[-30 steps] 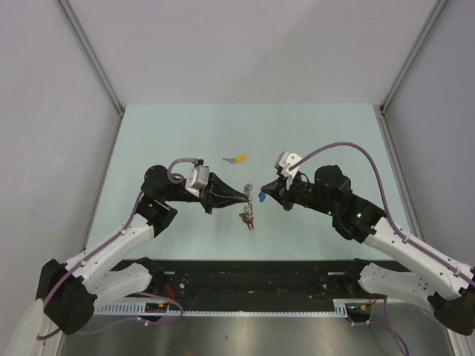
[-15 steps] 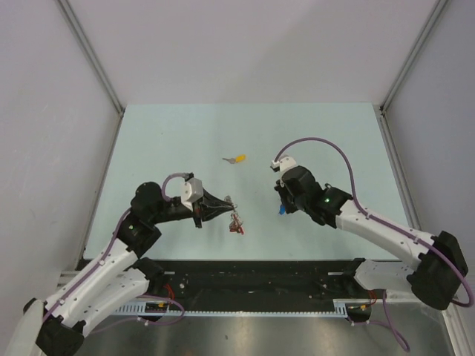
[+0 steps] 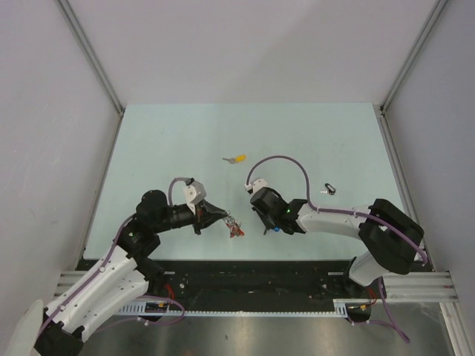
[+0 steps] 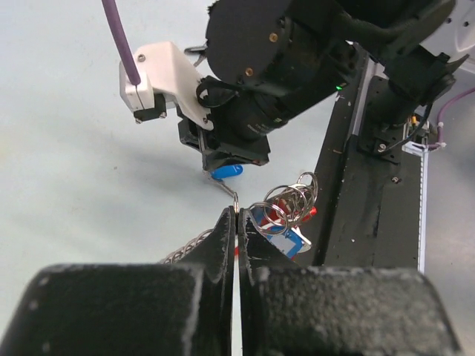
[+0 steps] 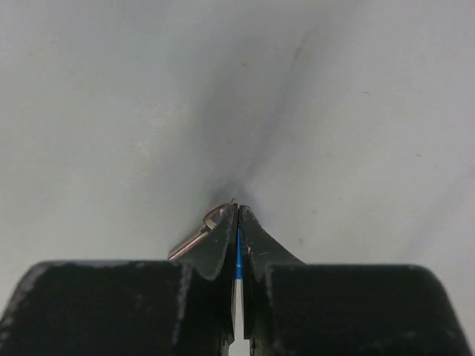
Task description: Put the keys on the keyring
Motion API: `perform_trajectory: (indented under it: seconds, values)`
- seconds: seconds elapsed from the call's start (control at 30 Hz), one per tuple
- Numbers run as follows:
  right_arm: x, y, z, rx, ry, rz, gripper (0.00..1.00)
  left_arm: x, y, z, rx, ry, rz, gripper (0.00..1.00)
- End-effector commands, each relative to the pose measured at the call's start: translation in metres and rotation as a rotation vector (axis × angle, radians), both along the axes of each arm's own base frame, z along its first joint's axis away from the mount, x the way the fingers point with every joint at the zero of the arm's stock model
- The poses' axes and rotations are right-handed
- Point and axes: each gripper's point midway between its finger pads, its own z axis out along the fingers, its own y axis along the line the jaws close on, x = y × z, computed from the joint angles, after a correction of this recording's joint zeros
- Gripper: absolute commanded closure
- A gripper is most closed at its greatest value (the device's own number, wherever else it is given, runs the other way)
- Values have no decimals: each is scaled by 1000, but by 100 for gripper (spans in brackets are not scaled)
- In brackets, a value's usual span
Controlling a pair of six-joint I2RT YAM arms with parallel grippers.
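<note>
My left gripper (image 3: 225,219) is shut on the keyring (image 3: 234,225), near the table's front edge. In the left wrist view the jaws (image 4: 237,213) pinch a thin silver ring (image 4: 236,200) edge-on. A chain (image 4: 185,248) trails left, and a bunch of silver rings (image 4: 295,199) with red parts hangs right. My right gripper (image 3: 272,227) is shut on the blue-capped key (image 3: 276,229), just right of the keyring. Its blue cap (image 4: 226,171) shows under the right fingers, with the blade well apart from the pinched ring. In the right wrist view (image 5: 237,209) a blue sliver sits between the jaws.
A yellow-capped key (image 3: 237,159) lies on the pale green table (image 3: 171,148), farther back at the middle. A tiny black-capped key (image 3: 329,189) lies at the right. The black base rail (image 3: 252,278) runs just in front of both grippers.
Both grippers have come down and toward the near edge. The left carried the keyring toward that edge and left. The right carried the blue-capped key toward the near edge.
</note>
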Motion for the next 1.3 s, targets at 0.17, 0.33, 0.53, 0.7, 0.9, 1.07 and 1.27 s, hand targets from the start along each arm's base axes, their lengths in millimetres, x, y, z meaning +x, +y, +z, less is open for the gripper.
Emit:
perform_trajectory:
  seconds: [0.17,0.33,0.53,0.7,0.9,1.07,1.27]
  values:
    - [-3,28,9,177,-2,-16,68,28,0,-16,2,165,168,100]
    - [-4,14,52,276,-77,-45,47,44,-2,-46,34,309,278,100]
    - [-9,-19,96,387,-166,-98,31,60,-9,-75,184,371,327,98]
    - [-19,-27,111,486,-168,-81,27,73,-32,-91,261,398,291,92]
    - [-30,-18,108,517,-123,-19,27,82,-52,-107,280,405,269,84]
    - [-22,-5,106,557,-115,1,27,88,-49,-84,176,316,307,49]
    - [-1,14,96,614,-72,17,30,95,-30,-61,62,285,443,26]
